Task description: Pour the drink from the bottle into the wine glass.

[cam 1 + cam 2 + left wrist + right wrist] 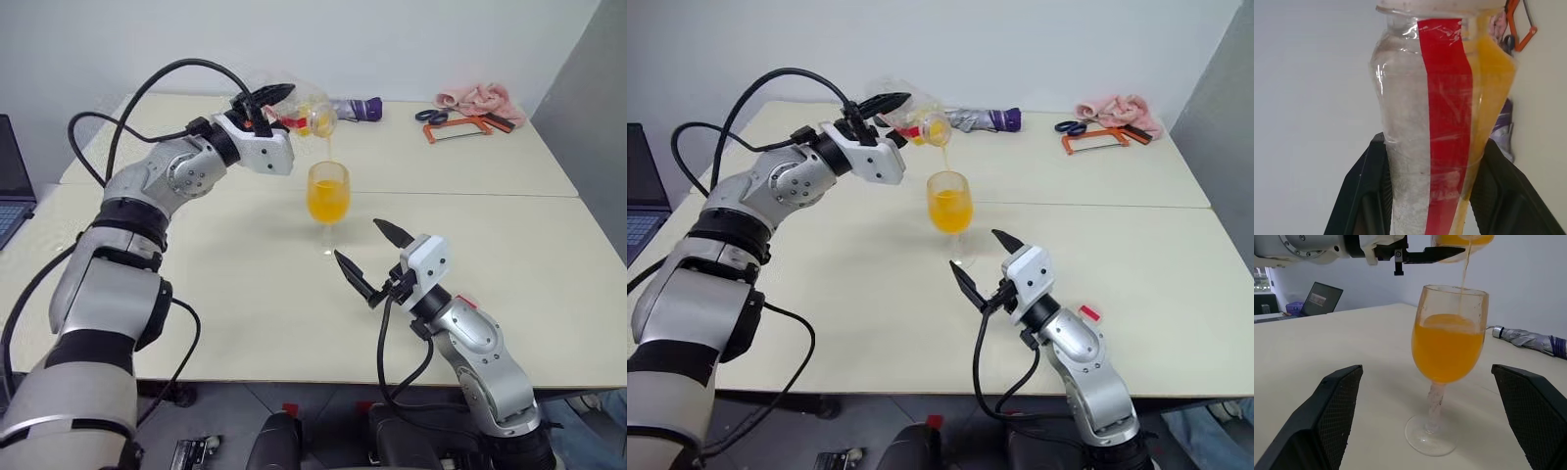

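The left hand [266, 103] pinches the tipped bottle [306, 115], streaming drink [1448, 350] into the wine glass [328, 192] on the counter [490, 255]. The right hand [374, 257] waits spread beside its foot. Nearly full already, so further tilting risks overflow.

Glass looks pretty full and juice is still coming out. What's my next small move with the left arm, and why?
Probably roll the left gripper back to tip the clear red-striped plastic bottle upright. Orange drink already fills most of the clear stemmed wine glass, and a thin stream is falling in.
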Motion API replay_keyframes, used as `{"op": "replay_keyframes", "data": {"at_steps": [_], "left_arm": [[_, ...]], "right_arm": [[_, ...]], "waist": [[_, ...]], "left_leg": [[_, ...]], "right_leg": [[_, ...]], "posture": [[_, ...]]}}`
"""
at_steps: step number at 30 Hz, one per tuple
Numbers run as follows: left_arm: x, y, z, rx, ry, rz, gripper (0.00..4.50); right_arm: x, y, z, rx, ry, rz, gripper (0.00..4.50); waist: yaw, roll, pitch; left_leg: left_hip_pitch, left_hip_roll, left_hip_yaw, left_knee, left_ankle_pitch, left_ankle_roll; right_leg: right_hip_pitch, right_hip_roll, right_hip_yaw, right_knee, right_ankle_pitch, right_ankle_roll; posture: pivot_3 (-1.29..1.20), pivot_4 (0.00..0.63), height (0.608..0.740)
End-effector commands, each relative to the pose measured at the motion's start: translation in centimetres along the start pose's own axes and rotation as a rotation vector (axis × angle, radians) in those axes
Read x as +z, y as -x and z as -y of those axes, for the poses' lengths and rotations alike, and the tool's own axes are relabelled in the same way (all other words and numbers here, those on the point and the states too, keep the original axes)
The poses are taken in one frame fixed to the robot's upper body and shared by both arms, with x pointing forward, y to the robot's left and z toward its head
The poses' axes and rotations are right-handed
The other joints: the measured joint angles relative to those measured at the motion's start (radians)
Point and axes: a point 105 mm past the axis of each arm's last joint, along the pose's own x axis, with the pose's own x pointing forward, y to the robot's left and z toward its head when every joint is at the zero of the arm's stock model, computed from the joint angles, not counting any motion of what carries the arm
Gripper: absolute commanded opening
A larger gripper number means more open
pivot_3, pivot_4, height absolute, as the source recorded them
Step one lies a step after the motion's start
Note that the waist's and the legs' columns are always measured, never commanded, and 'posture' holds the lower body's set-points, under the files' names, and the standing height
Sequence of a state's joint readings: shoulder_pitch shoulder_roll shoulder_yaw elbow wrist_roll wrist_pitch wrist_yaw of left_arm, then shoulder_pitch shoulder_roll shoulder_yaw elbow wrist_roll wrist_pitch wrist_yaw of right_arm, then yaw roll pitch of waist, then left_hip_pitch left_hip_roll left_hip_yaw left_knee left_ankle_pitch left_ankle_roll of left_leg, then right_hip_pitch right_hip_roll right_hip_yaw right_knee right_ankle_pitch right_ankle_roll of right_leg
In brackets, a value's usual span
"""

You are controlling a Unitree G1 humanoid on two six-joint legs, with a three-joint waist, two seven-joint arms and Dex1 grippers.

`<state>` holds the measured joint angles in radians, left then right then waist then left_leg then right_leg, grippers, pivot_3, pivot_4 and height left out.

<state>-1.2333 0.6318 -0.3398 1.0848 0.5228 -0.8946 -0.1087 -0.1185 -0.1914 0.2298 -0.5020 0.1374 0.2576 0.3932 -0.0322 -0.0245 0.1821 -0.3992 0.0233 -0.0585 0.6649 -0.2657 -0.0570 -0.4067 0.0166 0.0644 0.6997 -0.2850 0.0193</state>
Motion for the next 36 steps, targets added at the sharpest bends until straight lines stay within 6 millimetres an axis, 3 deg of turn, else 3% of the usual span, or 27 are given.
{"op": "replay_keyframes", "data": {"at_steps": [1,7,11,15,20,32,36], "left_arm": [[0.4,0.1,-1.4,0.090,0.183,0.019,1.68],[-2.4,1.7,-0.8,0.204,0.656,-0.123,1.68],[-4.8,4.7,0.9,0.261,0.917,-0.265,1.68],[-6.8,8.8,4.0,0.297,1.127,-0.420,1.68],[-8.2,12.3,6.3,0.306,1.201,-0.563,1.68],[-9.1,14.9,8.7,0.295,1.245,-0.649,1.68],[-9.3,15.5,9.3,0.290,1.238,-0.665,2.98]], "right_arm": [[1.2,-0.3,-0.2,0.027,0.021,0.056,4.50],[1.9,-1.0,0.0,0.108,0.024,0.069,4.50],[1.4,-0.6,-1.2,0.272,-0.029,-0.023,4.50],[1.5,-0.7,-1.9,0.364,0.001,-0.085,4.50],[1.6,-2.4,-1.4,0.335,0.046,-0.131,4.50],[2.5,-4.0,-2.8,0.401,0.072,-0.119,4.50],[2.5,-4.1,-2.7,0.402,0.076,-0.120,4.50]], "waist": [[0.000,0.000,0.000],[-0.006,0.000,0.000],[-0.018,0.000,0.000],[-0.024,0.000,0.000],[-0.023,0.000,0.000],[-0.009,0.000,0.000],[-0.009,0.000,0.000]], "left_leg": [[0.000,0.000,0.000,0.000,0.000,0.000],[0.000,0.000,0.000,0.001,0.000,0.000],[0.002,0.002,-0.001,0.001,0.000,0.000],[0.001,0.004,-0.002,0.003,0.000,0.000],[0.001,0.003,-0.005,0.010,0.000,0.000],[0.001,0.002,-0.005,0.013,0.000,0.000],[0.001,0.002,-0.005,0.013,0.000,0.000]], "right_leg": [[0.000,0.000,0.000,0.000,0.000,0.000],[0.000,0.000,0.000,0.002,0.000,0.000],[0.000,0.000,0.001,0.004,0.000,0.000],[0.000,-0.001,0.001,0.007,0.000,0.000],[0.000,0.000,-0.001,0.013,0.000,0.000],[0.001,0.000,-0.002,0.014,0.000,0.000],[0.001,0.000,-0.002,0.014,0.000,0.000]], "posture": [[0.00,0.150,0.740],[0.00,0.150,0.740],[0.00,0.150,0.740],[0.00,0.150,0.740],[0.00,0.150,0.740],[0.00,0.150,0.740],[0.00,0.150,0.740]]}}
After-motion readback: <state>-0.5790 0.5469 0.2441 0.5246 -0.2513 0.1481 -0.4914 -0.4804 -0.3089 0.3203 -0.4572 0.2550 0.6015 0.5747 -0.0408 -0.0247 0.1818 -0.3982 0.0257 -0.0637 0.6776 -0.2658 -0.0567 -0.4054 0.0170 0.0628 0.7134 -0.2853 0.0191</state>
